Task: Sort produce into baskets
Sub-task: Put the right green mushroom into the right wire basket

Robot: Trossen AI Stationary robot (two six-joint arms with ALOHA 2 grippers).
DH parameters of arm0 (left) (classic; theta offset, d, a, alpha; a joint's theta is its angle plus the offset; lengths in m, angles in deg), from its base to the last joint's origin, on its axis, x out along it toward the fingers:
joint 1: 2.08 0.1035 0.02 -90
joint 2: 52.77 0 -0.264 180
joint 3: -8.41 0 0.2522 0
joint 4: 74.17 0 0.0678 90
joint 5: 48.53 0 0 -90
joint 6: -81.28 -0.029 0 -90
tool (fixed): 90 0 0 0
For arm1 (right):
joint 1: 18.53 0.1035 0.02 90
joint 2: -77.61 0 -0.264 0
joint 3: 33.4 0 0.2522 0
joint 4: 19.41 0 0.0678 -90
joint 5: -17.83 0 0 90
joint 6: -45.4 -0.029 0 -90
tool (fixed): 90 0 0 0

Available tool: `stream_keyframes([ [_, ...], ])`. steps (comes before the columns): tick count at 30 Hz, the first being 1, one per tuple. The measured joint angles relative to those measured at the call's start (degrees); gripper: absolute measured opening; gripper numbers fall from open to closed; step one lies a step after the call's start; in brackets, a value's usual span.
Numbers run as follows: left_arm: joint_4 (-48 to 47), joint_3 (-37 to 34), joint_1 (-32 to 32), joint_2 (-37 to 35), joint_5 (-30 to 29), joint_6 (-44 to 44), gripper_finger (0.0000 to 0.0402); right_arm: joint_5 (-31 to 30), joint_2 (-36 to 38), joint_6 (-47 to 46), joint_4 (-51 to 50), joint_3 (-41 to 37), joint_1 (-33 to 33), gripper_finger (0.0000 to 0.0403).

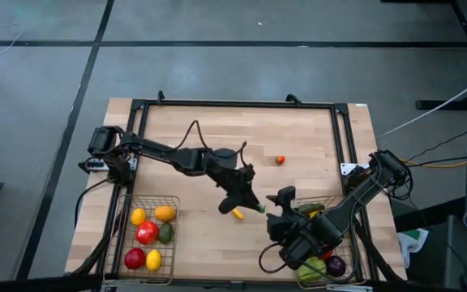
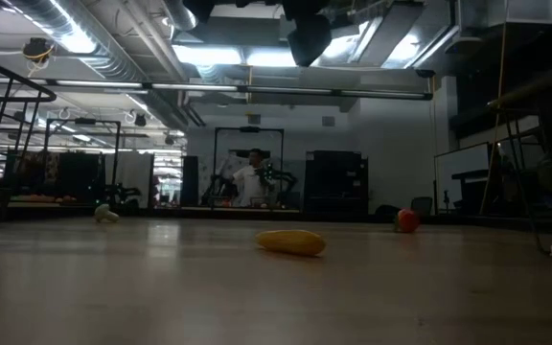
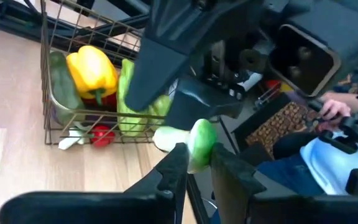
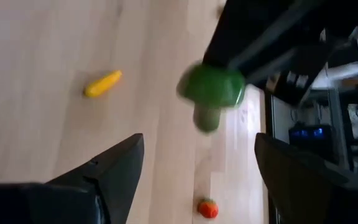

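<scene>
My left gripper (image 1: 254,204) hovers above the middle of the table, shut on a small green piece of produce with a pale stalk (image 3: 194,140), which also shows in the right wrist view (image 4: 211,87). My right gripper (image 4: 199,142) stands open just right of it (image 1: 280,201), above the table by the right basket's (image 1: 340,212) left rim, with nothing between its fingers. A yellow piece (image 1: 237,214) and a small red piece (image 1: 280,160) lie on the bare wood. The left basket (image 1: 128,212) holds red, yellow, orange and green pieces. My left gripper pinches the piece's green head (image 3: 202,138) between its two fingertips (image 3: 178,154), coming from the table's left and tipped a little downward. The pale stalk (image 3: 166,138) sticks out to one side of the fingers. The piece is lifted clear of the table.
The right basket holds a yellow pepper (image 3: 91,70), green pieces (image 3: 129,93) and a red one (image 3: 102,134). A dark metal frame (image 1: 233,103) runs round the table. A seated person (image 3: 328,168) shows beyond the table's right side. Bare wood lies at the far half.
</scene>
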Motion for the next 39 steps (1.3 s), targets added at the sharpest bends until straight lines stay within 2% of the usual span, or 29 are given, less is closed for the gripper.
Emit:
stream_keyframes([
  [7,0.0,0.0,-1.5,0.0,-0.9,-0.5,0.0062,-0.6,0.0,6.8,9.0,0.0,0.0,0.0305],
  [14,0.0,0.0,-1.8,0.0,-1.0,-1.7,0.0062,-0.6,0.0,8.3,11.1,0.0,0.0,0.0303],
  [27,0.0,0.0,-1.8,0.0,-1.0,-1.8,0.0062,-0.6,0.0,8.3,11.1,0.0,0.0,0.0206],
  [34,0.0,0.0,-1.9,0.0,-0.9,-2.7,0.0064,-0.6,0.0,8.3,11.1,0.0,0.0,0.0182],
  [39,0.0,0.0,-1.9,0.0,-0.9,-2.9,0.0096,-0.6,0.0,8.3,11.0,0.0,0.0,0.0175],
])
